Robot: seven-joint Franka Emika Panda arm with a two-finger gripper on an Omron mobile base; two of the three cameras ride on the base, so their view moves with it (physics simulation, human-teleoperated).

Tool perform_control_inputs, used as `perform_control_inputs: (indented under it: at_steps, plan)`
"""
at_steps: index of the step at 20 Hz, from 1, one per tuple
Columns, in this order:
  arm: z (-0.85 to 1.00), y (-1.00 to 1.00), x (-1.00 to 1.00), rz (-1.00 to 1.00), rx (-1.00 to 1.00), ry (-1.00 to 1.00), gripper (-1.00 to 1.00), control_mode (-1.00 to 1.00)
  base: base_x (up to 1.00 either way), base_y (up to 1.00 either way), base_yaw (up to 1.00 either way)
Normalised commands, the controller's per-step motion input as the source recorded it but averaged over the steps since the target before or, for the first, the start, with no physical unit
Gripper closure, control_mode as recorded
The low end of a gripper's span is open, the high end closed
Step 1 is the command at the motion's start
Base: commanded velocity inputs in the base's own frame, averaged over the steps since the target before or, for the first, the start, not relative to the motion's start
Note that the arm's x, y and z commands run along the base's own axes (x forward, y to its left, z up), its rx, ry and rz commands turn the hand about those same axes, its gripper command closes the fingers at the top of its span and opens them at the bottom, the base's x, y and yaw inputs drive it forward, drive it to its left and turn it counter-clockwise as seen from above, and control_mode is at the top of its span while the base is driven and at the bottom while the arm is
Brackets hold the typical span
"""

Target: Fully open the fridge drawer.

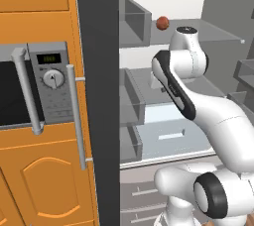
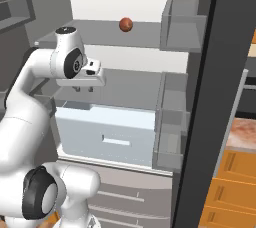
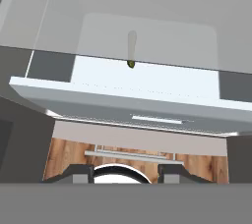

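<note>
The fridge drawer (image 2: pixel 107 132) is a wide pale bluish-white box low in the open fridge, its front standing a little forward of the shelf above. A small horizontal handle (image 2: pixel 116 142) sits on its front. From the left the drawer (image 1: pixel 168 132) shows partly behind my arm. My gripper (image 2: pixel 81 89) hangs above the drawer's left part, pointing down, apart from the handle. In the hand view the drawer (image 3: pixel 133 101) lies below with its handle (image 3: pixel 156 119) ahead of the fingertips (image 3: pixel 81 175). The gripper (image 3: pixel 127 176) is open, with nothing between its fingers.
A red ball (image 2: pixel 126 24) rests on the upper glass shelf. Grey translucent bins (image 2: pixel 172 117) line the fridge door at the right. Darker grey drawers (image 2: pixel 120 196) with thin bar handles sit below. A microwave (image 1: pixel 44 86) and orange cabinets (image 1: pixel 44 180) stand left of the dark door edge (image 1: pixel 99 96).
</note>
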Motion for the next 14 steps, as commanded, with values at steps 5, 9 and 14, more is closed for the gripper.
perform_control_inputs:
  at_steps: [5,9,14]
  plan:
    - [0.0,0.0,-0.13,0.0,0.0,0.0,-1.0,-1.0,0.0,0.0,0.0]
    - [0.0,0.0,-0.22,0.0,0.0,0.0,-1.0,-1.0,0.0,0.0,0.0]
    - [0.0,0.0,-0.09,0.0,0.0,0.0,-1.0,-1.0,0.0,0.0,0.0]
